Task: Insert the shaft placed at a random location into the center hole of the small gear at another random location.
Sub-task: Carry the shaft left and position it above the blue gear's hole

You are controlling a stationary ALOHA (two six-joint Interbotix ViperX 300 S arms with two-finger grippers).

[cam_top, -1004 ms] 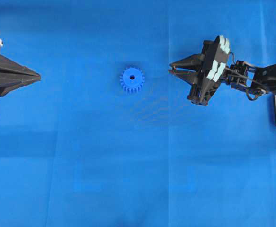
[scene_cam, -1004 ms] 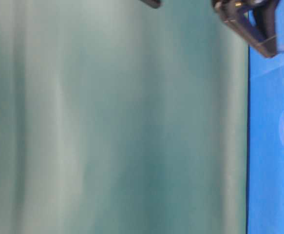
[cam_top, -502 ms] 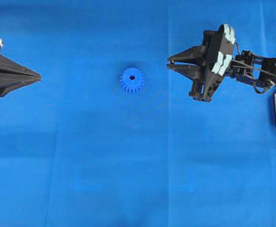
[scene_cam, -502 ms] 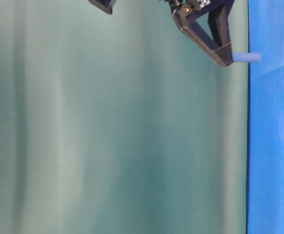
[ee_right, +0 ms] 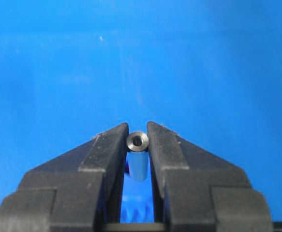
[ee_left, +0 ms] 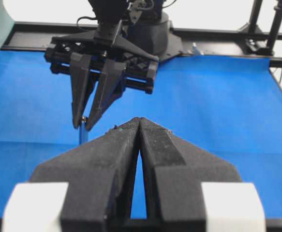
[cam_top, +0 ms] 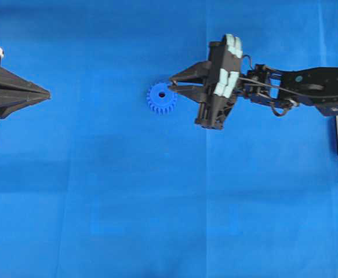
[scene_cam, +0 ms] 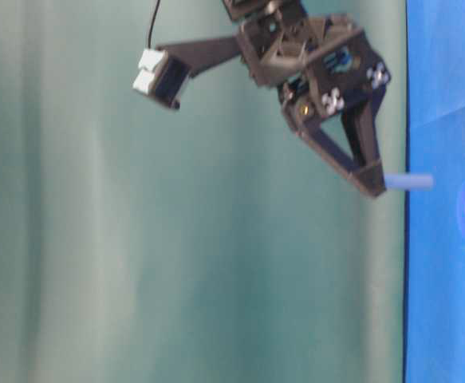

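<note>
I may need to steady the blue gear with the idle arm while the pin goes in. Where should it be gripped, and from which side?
Grip the gear across its toothed rim, coming low from the left gripper's side. It lies flat with the hole facing up, and the right gripper, shut on the pin, hangs over its right edge, so hub and top should probably stay free.

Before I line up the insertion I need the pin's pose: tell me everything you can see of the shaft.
The shaft is a short light blue pin with a small dark recess in its end face. It is pinched between the fingertips of the right gripper. In the table-level view it sticks out beyond the fingertips toward the blue cloth, clear of it. From overhead, the gripper tips sit just right of the small gear.
</note>
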